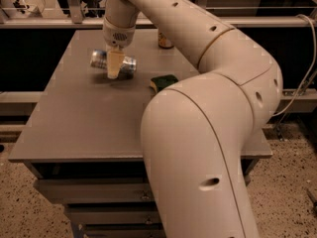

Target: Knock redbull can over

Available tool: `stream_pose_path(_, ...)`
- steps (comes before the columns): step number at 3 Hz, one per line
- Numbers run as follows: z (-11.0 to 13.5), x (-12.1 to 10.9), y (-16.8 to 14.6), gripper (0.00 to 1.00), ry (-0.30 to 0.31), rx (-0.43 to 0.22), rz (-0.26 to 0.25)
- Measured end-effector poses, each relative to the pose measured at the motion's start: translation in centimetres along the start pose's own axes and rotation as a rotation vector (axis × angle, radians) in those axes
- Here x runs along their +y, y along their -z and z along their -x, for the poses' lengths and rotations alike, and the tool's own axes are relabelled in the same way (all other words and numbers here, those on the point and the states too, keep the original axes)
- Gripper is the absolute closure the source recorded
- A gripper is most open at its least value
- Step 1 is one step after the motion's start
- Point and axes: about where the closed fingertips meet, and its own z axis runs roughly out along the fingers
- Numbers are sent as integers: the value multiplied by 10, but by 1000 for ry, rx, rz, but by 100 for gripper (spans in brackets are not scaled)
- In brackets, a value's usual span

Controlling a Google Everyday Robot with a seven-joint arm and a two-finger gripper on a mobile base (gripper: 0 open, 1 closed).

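Silver can (128,65) (sideways) behind end effector (114,71)

Two cans on the bench (74,125): one redbull can (98,59), one orange-brown can (165,40). One green sponge (164,82), and one gripper (114,68), right at the redbull can.

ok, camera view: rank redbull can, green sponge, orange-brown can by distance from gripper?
1. redbull can, on its side, right at the gripper.
2. green sponge, image right, by the arm.
3. orange-brown can, table's back edge.
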Motion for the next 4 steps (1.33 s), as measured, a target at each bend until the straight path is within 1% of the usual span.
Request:
stream_pose_path(1,4,0,-1,0,8,-14,6)
stream_pose_path(2,9,1,2,0,12,-38,7)
stream_pose_path(3,9,1,2,0,12,-40,7)
stream_pose_path(4,1,5,14,0,-52,-181,-11)
